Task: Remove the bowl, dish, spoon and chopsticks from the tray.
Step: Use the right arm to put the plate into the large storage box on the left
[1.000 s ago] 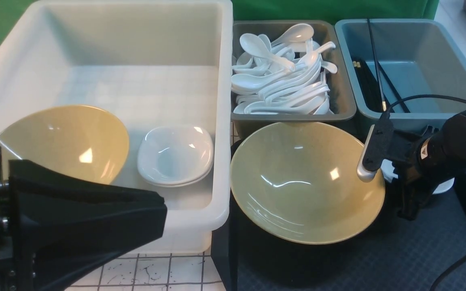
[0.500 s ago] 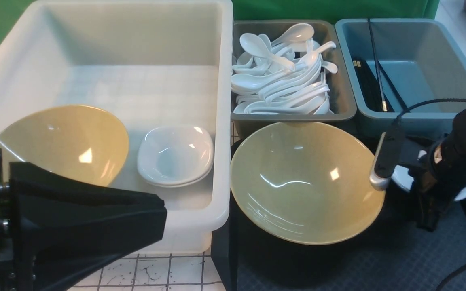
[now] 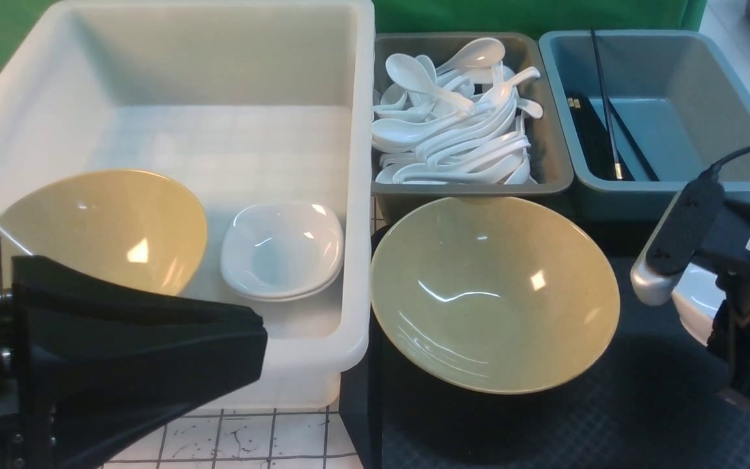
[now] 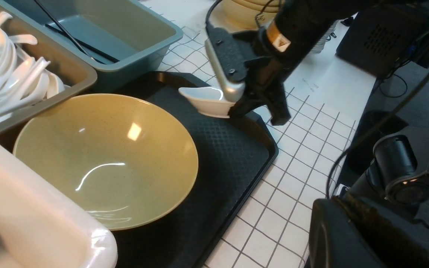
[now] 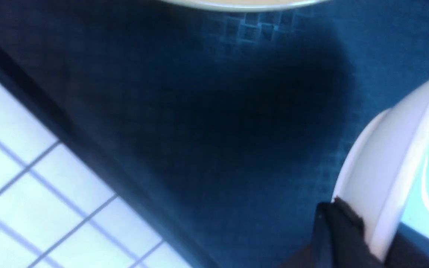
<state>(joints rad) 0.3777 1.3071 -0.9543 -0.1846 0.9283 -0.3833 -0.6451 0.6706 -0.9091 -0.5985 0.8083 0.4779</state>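
The olive-yellow bowl (image 3: 492,293) (image 4: 102,160) sits on the left part of the black tray (image 3: 609,417) (image 4: 229,156). My right gripper (image 3: 694,319) (image 4: 233,102) (image 5: 374,242) is shut on the rim of a small white dish (image 3: 697,299) (image 4: 207,102) (image 5: 385,186). It holds the dish tilted above the tray's right end. My left gripper (image 3: 245,345) (image 4: 322,223) is shut and empty, raised at the front left, in front of the white tub. No spoon or chopsticks show on the visible tray.
The white tub (image 3: 362,195) left of the tray holds another yellow bowl (image 3: 101,228) and stacked white dishes (image 3: 284,251). Behind the tray are a grey bin (image 3: 551,163) piled with white spoons and a blue bin (image 3: 674,104) with black sticks. White gridded tabletop (image 4: 304,141) surrounds the tray.
My right gripper has closed on the white dish. It has carried the dish to the right, away from the bowl's rim, and lifted it off the tray. The left arm has stayed put.
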